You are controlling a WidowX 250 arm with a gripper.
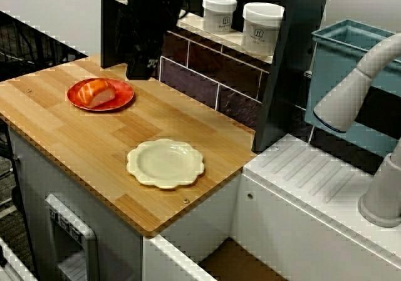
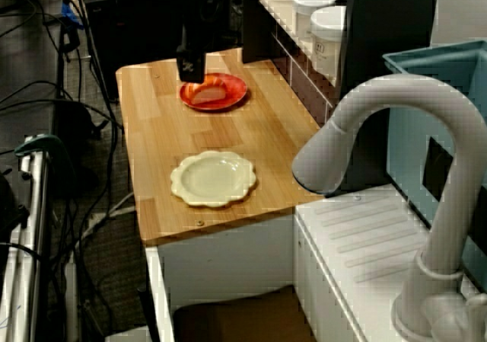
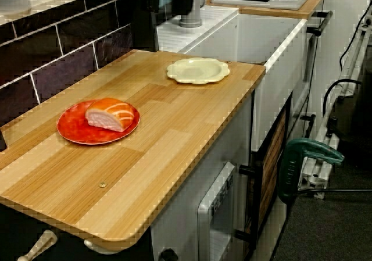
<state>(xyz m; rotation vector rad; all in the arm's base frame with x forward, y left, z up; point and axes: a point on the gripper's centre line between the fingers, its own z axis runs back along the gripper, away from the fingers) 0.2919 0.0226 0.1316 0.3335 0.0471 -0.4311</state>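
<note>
a piece of salmon [image 1: 99,92] lay on a red plate [image 1: 125,96], off the bare wooden counter [image 1: 75,137]. the dark claw [image 2: 190,71] hung above the counter between the two plates, its opening too dark to tell. further right sat an empty cream plate [image 1: 165,163].

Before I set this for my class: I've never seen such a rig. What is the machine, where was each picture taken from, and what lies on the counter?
The dark column is one robot arm; its claw hangs near a red plate bearing a salmon piece. Whether it is open, I cannot tell; it holds nothing visible. One view looks across the wooden counter, one from behind the tap, one low along the counter, the claw partly seen at the top. A cream plate lies empty.
</note>
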